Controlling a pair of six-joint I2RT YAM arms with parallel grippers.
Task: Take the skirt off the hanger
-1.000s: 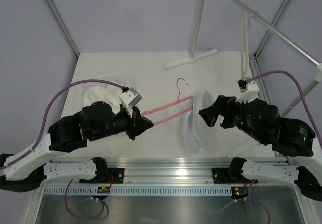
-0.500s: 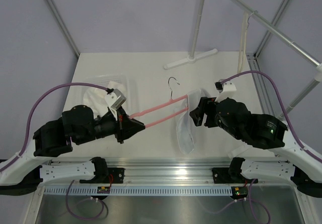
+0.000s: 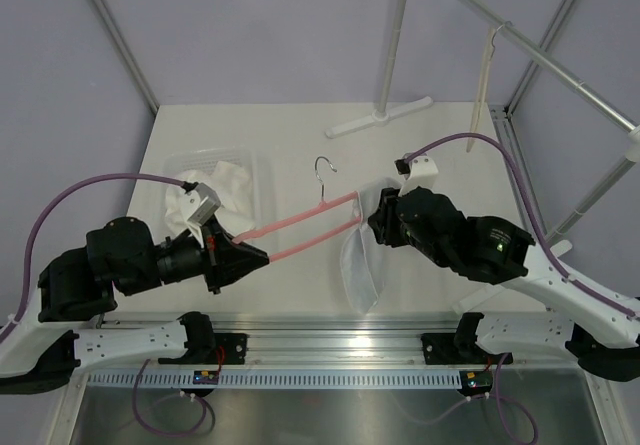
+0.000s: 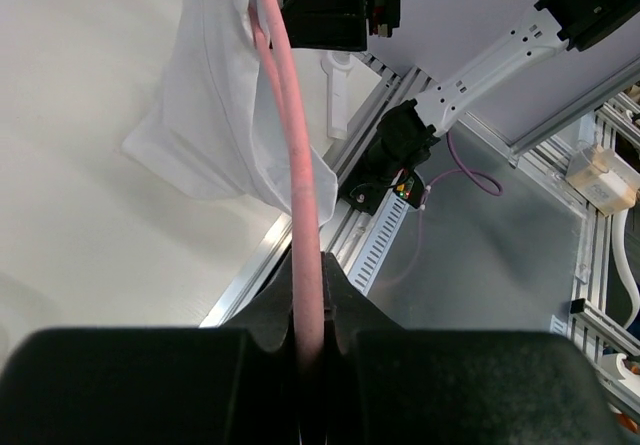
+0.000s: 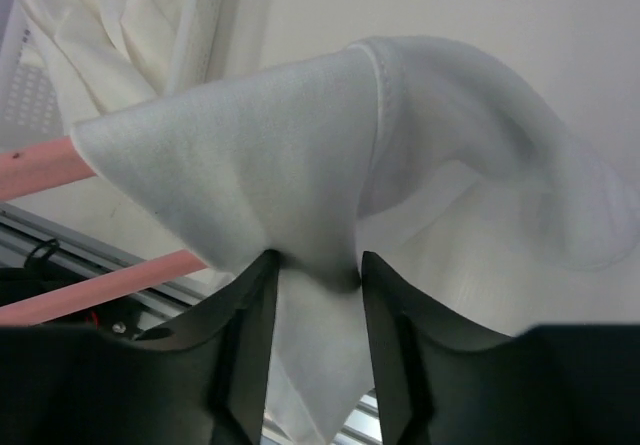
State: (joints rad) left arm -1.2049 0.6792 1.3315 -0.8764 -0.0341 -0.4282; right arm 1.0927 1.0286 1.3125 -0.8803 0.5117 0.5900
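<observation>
Left wrist: left hand [image 4: 308, 290] clamped on pink hanger [image 4: 297, 165], bracing it so skirt [image 4: 215, 115] can slide off the far end; right hand [image 5: 315, 270] straddles a skirt fold, whether pinched yet cannot tell.

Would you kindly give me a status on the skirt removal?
Left gripper shut on hanger. Right gripper closing on skirt, not yet off hanger. Nothing in the way.

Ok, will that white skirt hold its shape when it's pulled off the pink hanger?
Probably floppy: the skirt hangs limp from the hanger and bunches at the right gripper. Likely light: the hanger, held at one end by the left gripper, looks straight.
</observation>
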